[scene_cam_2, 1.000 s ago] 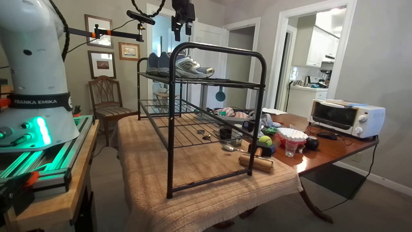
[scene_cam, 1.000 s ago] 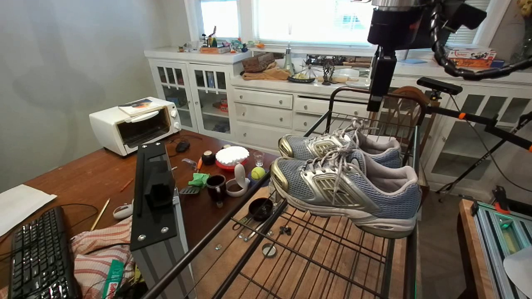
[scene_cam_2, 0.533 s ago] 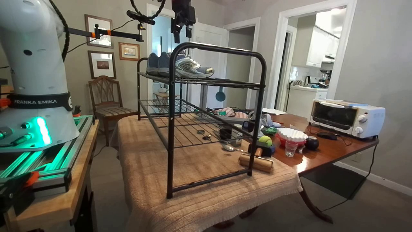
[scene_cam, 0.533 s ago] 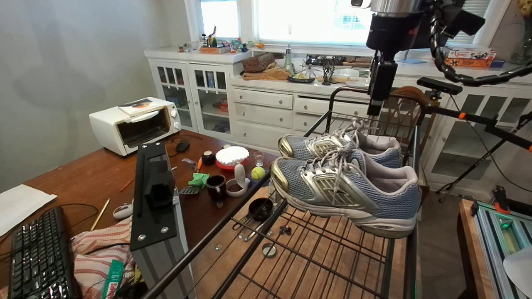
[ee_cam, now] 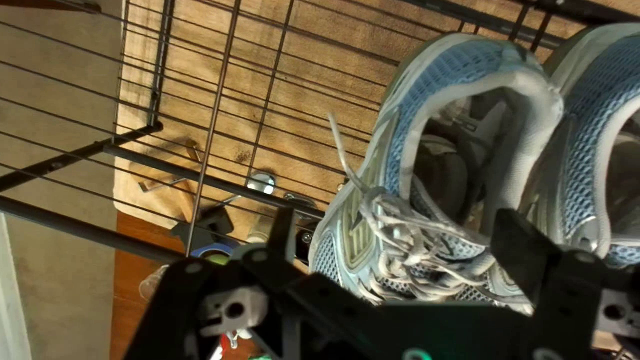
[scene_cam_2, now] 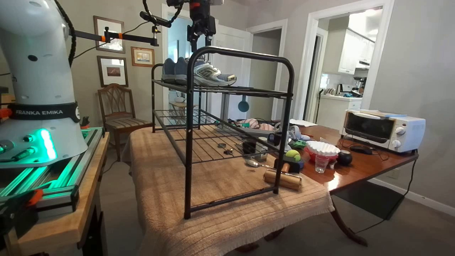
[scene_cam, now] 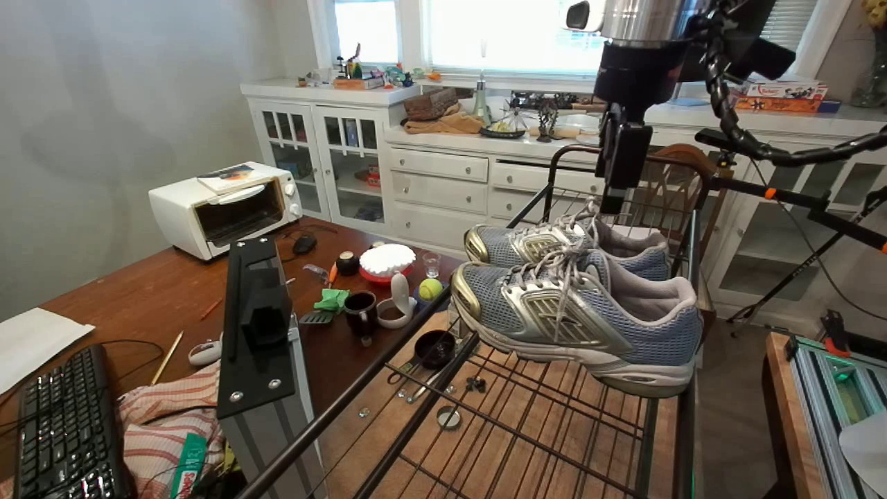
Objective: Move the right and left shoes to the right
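Note:
Two grey-and-silver sneakers with pale laces stand side by side on the top shelf of the dark wire rack (scene_cam: pixel 513 433). In an exterior view, the near shoe (scene_cam: pixel 575 319) partly hides the far shoe (scene_cam: pixel 495 244). The rack post covers part of the pair (scene_cam_2: pixel 215 76) in an exterior view. My gripper (scene_cam: pixel 613 202) is open and empty, pointing down above the far shoe; it also shows in an exterior view (scene_cam_2: pixel 201 49). In the wrist view, this shoe's laces (ee_cam: pixel 415 250) lie between the open fingers (ee_cam: pixel 395 225). The neighbouring shoe (ee_cam: pixel 580 150) is cut off at the right edge.
The rack stands on a tan towel (scene_cam_2: pixel 160 185). Its curved end bar (scene_cam_2: pixel 241 53) rises beside the gripper. Under and beside it lie a black bowl (scene_cam: pixel 434 348), a roller (scene_cam_2: pixel 282 179) and a tennis ball (scene_cam: pixel 430 288). A toaster oven (scene_cam_2: pixel 385 129) stands on the wooden table.
My gripper has come down closer to the shoes, shifting slightly to the left in an exterior view. The shoes and rack have not moved.

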`<state>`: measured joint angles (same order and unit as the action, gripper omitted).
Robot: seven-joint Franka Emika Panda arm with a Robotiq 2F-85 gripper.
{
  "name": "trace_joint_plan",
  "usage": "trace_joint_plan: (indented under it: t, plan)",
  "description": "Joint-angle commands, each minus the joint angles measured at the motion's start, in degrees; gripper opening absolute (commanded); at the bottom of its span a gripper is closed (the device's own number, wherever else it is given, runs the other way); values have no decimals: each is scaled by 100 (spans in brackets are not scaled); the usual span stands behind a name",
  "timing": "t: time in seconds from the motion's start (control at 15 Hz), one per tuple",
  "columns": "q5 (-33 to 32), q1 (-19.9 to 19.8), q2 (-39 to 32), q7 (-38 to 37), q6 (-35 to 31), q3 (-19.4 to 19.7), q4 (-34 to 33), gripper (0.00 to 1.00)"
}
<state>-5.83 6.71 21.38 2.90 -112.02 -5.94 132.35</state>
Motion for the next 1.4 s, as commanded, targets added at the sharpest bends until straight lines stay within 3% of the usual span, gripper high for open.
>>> trace_joint_plan:
  t: [0.0, 1.13, 1.2, 1.33]
  plan:
    - [147, 92, -82, 166, -456, 4, 136, 100]
    - [234, 125, -256, -103, -1333, -112, 540, 100]
    - [230, 119, -292, -128, -1296, -115, 522, 80]
    - [230, 120, -364, -126, -1206, -115, 484, 65]
